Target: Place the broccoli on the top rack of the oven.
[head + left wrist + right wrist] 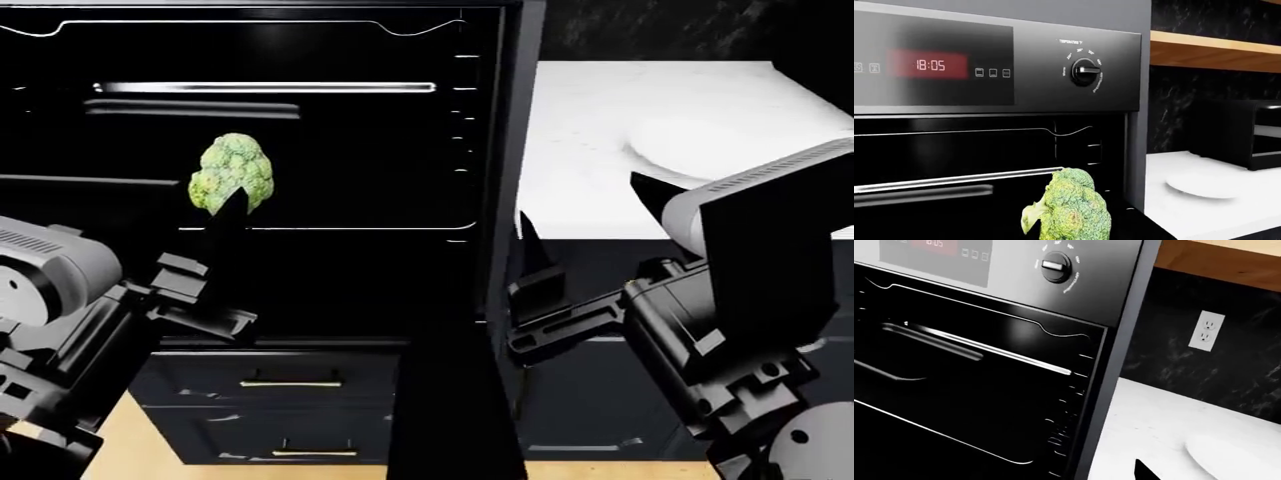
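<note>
1 broccoli (232, 171), 1 oven (334, 250), 2 hands, 1 white plate (694, 148) on the white bench (587, 150).

In the head view, going left to right: the left hand (227, 215) rises from 8 o'clock and is clenched on the broccoli, whose stalk end sticks out to the side while the dark fingertips hold its head, which stands directly above them at 12 o'clock. The broccoli is a bumpy light-green floret with yellowish patches, held in the air in front of the open oven cavity. It is below the bright-edged top rack (267, 88), not on it. The left wrist view shows the floret (1071, 207) in front of the rack's silvery edge (954, 180).

Further right, the right hand (527, 250) hangs by the oven's right edge, grasping nothing; I cannot tell how wide its fingers stand. The plate lies on the bench at 1 o'clock.
</note>
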Robot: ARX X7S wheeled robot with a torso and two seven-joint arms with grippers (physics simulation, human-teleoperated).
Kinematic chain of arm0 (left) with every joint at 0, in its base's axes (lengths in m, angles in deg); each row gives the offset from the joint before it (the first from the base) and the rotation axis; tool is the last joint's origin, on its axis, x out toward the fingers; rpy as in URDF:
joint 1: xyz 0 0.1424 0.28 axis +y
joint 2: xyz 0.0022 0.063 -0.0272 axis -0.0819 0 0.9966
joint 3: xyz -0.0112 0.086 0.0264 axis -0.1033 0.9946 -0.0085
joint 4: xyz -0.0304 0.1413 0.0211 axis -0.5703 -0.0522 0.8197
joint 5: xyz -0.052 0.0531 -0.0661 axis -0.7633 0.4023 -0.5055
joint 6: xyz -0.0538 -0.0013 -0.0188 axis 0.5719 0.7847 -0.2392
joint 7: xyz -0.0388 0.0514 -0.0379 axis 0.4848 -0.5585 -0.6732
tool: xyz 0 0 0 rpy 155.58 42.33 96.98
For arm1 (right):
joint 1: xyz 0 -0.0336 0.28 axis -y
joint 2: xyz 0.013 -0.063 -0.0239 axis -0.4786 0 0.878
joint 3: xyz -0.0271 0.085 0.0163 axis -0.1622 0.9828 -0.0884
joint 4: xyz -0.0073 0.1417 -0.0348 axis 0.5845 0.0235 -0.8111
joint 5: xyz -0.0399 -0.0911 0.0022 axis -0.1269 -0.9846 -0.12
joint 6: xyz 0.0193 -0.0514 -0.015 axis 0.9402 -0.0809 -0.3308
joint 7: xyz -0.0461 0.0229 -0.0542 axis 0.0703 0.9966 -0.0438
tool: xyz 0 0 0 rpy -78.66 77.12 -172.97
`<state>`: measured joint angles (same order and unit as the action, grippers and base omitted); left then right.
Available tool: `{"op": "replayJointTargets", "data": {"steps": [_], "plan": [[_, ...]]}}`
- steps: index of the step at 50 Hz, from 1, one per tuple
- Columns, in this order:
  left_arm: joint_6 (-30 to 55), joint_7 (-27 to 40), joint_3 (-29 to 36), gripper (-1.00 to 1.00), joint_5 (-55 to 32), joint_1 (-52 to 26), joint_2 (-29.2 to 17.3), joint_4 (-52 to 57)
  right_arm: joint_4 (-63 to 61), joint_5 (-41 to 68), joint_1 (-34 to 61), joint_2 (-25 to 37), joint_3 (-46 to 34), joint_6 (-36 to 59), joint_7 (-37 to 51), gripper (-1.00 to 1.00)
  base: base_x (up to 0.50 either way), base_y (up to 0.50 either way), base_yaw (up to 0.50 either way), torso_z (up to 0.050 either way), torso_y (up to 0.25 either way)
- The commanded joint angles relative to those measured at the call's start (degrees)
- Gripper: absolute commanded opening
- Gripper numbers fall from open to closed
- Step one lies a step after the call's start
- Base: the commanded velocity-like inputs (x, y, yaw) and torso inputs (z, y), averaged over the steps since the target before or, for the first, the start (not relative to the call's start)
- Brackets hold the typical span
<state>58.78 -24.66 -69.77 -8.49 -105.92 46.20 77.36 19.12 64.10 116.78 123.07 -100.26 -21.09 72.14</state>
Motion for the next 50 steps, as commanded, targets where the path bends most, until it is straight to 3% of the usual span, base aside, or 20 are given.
{"op": "replayJointTargets", "data": {"steps": [1,50], "plan": [[-0.5,-0.07,0.16,-1.0,-0.11,-0.47,0.06,-0.4,1.13,3.39,3.57,-0.18,-2.05,0.52,2.78,1.0,0.0,0.5,0.0,0.0,0.0],[-1.33,0.13,1.18,-1.0,0.1,-0.59,-0.36,-0.76,-0.11,3.99,2.05,1.18,-1.61,-1.67,3.48,1.0,0.0,0.5,0.0,0.0,0.0]]}}
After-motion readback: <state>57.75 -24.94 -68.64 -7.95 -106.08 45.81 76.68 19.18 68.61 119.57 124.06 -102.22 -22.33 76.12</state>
